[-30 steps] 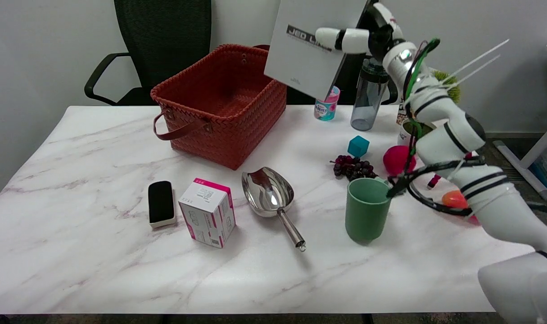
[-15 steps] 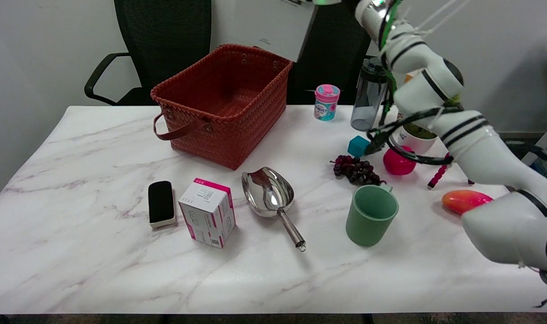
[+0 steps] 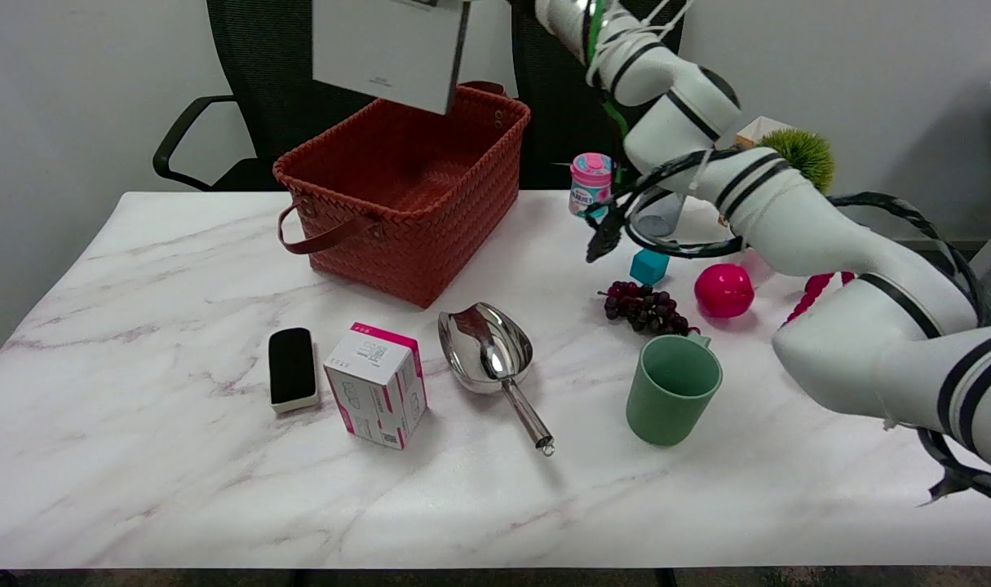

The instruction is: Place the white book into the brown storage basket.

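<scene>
The flat white book with a grey cover had moved a long way to the left in one second. First it hung high over the table's far right part, above the small pink-and-teal pot. Then it slid across. At this moment it hung in the air right over the brown woven storage basket, above the basket's far rim. Its lower corner was near that rim but did not touch it.

The white right arm reached up from the table's right edge to the top of the picture. Its hand was past the top edge, so nobody could see the fingers or tell how they held the book. The book stayed up, so something surely had hold of it.

The basket stood at the table's far edge, with nothing seen inside it. The job looked nearly done. The book probably only needed to come down and be let go.
</scene>
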